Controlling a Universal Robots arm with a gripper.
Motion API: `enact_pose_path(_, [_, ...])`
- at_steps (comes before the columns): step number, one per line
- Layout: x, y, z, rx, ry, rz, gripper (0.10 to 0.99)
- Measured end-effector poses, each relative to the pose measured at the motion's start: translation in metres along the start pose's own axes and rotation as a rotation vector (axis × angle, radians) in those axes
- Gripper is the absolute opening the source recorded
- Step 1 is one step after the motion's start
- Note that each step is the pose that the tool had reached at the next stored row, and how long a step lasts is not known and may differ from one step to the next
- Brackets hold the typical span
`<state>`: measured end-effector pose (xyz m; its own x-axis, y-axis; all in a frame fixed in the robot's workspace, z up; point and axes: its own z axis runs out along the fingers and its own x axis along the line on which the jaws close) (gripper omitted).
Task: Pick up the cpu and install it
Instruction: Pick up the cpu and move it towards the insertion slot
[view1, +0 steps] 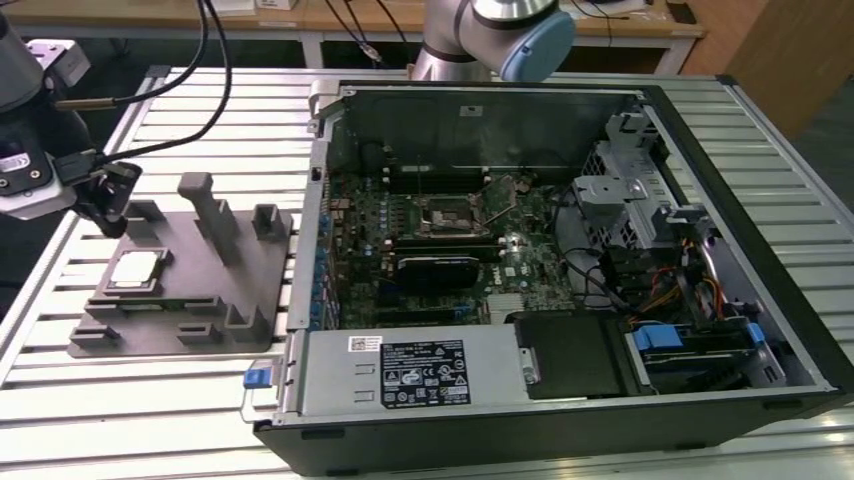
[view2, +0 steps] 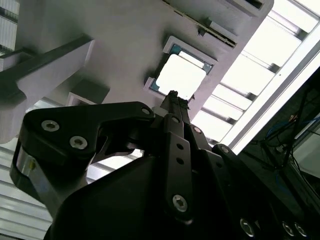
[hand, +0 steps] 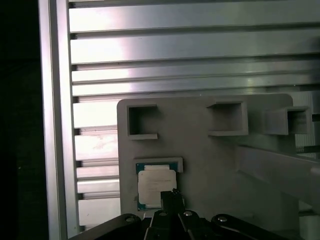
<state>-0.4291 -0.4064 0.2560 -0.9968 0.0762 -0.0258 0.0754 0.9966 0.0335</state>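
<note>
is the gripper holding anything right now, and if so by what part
Nothing is held. The cpu lies flat in its recess on the grey tray, and the gripper is shut close by, empty.

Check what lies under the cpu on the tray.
The cpu rests in a shallow square recess of the grey tray; the recess floor and the chip's underside are hidden beneath it.

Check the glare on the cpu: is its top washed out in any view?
Second wrist view: the cpu top is blown out white, as are the table slats. First wrist view: cpu evenly lit, slats glare. Exterior view: mild sheen only.
</note>
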Motion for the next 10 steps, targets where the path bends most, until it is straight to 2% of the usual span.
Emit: enact_pose_path(10, [0.0033, -0.0029, 0.0150, 0.000, 0.0001, 0.000, 0.106])
